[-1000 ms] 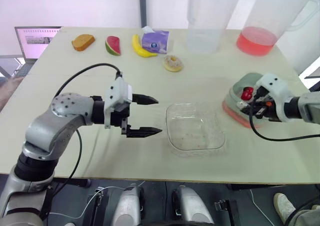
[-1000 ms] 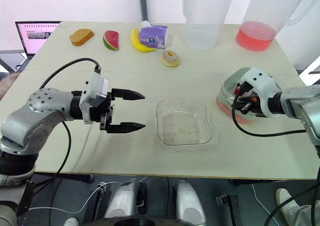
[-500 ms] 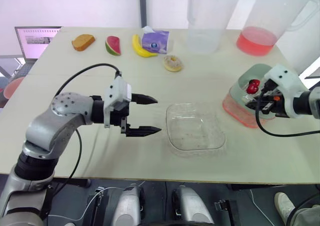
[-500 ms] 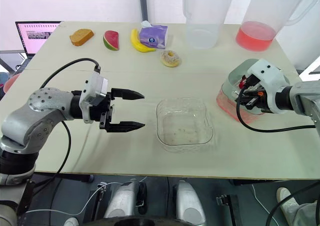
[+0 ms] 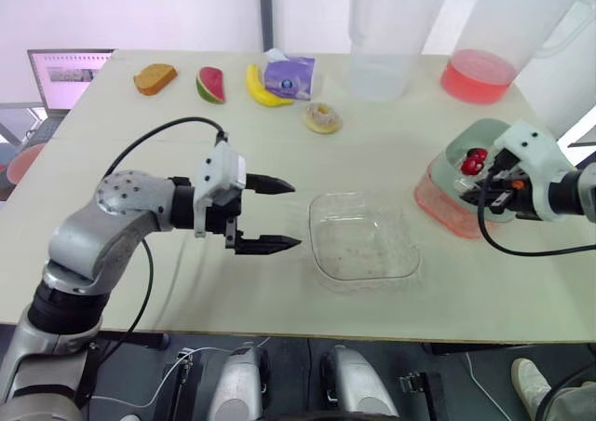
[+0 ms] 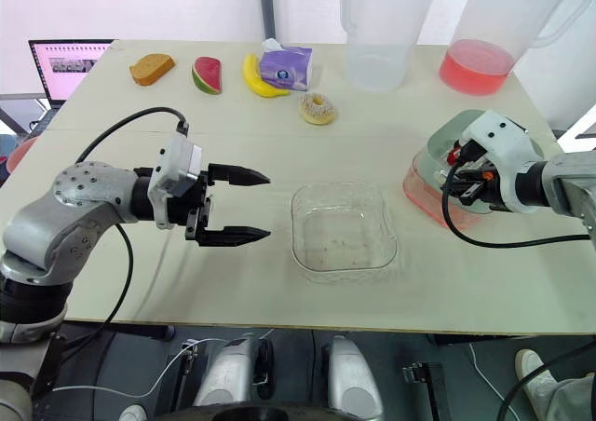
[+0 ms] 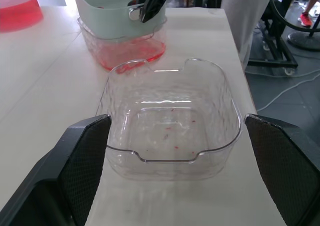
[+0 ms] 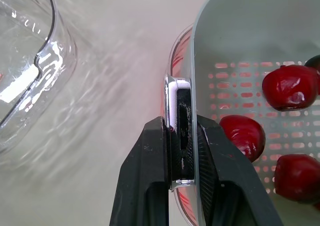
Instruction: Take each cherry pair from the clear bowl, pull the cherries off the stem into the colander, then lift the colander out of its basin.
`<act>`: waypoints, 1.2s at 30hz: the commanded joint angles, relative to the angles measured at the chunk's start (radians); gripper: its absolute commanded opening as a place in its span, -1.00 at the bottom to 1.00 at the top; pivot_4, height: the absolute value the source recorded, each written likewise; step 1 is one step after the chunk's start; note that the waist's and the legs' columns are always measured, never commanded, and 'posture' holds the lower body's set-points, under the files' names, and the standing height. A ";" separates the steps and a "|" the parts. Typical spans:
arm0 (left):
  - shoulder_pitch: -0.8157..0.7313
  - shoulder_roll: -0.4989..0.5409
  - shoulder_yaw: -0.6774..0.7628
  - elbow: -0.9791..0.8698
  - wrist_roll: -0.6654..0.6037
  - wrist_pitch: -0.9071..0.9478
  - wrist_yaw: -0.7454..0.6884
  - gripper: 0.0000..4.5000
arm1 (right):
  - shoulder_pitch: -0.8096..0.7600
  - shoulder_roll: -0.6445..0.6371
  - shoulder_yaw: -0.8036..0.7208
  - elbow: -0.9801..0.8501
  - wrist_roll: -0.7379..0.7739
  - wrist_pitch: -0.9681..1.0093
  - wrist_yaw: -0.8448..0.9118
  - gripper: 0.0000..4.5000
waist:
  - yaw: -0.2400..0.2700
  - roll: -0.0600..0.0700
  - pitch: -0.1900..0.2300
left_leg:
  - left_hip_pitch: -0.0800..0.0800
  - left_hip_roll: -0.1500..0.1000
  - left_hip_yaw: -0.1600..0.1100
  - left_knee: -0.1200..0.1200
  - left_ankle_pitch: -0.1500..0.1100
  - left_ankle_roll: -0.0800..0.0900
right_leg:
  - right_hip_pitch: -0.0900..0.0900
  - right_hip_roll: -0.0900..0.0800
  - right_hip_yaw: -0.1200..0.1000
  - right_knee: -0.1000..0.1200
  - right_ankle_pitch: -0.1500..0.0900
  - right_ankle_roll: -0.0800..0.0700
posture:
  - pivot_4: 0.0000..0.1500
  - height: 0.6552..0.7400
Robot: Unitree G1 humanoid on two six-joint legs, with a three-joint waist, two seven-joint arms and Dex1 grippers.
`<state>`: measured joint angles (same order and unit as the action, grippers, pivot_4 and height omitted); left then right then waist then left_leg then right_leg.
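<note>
— What has the right gripper (image 8: 180, 128) got?
— It's pinched tight on the colander (image 8: 240, 36) rim. Cherries (image 8: 242, 131) lie inside, and the colander sits in the red basin (image 5: 434, 203), perhaps slightly raised.
— And the left gripper (image 5: 296, 216)?
— Spread wide, holding nothing, just beside the clear bowl (image 5: 363, 239).

clear bowl (image 5: 363, 237), empty; cherries (image 8: 287, 86) in colander (image 8: 240, 31)

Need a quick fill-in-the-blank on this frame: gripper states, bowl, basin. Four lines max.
1. The clear bowl is ___ of fruit.
2. The right gripper is ___ on the colander rim.
3. The left gripper, beside the bowl, is ___.
4. The liquid in the basin is ___.

Missing words: empty; shut; open; red.
</note>
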<state>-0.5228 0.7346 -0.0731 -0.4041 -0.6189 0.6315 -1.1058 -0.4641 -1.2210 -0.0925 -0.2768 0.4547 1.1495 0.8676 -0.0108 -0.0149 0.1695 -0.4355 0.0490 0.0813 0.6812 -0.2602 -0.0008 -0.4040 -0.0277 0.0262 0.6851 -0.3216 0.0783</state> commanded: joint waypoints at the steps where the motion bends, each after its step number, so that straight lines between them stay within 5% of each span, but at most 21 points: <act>1: -0.023 -0.001 -0.004 -0.006 0.002 -0.006 0.000 1.00 | -0.005 -0.017 -0.050 -0.027 0.000 0.001 -0.015 -0.90 | 0.000 0.000 0.000 | 0.000 0.000 0.000 0.000 0.000 0.000 | 0.000 0.000 0.000 0.000 0.000 0.000 | 1.00 1.00; 26: 0.008 -0.069 0.060 -0.012 -0.044 -0.021 0.094 1.00 | 0.011 -0.025 -0.034 -0.013 -0.012 -0.019 -0.017 -0.90 | 0.000 0.000 0.000 | 0.000 0.000 0.000 0.000 0.000 0.000 | 0.000 0.000 0.000 0.000 0.000 0.000 | 1.00 1.00; 36: 0.014 -0.059 0.053 0.002 -0.019 -0.031 0.097 1.00 | -0.190 -0.002 0.031 -0.009 0.001 -0.012 -0.009 -0.90 | -0.003 0.000 0.000 | 0.000 0.000 0.000 0.000 0.000 0.000 | -0.001 0.000 0.000 0.000 0.000 0.000 | 1.00 1.00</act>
<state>-0.5056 0.6678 -0.0432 -0.3876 -0.6401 0.6194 -1.0133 -0.6139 -1.2182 -0.0581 -0.2695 0.4544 1.1436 0.8545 -0.0140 -0.0147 0.1696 -0.4355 0.0495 0.0813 0.6809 -0.2602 -0.0008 -0.4045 -0.0277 0.0263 0.6852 -0.3216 0.0783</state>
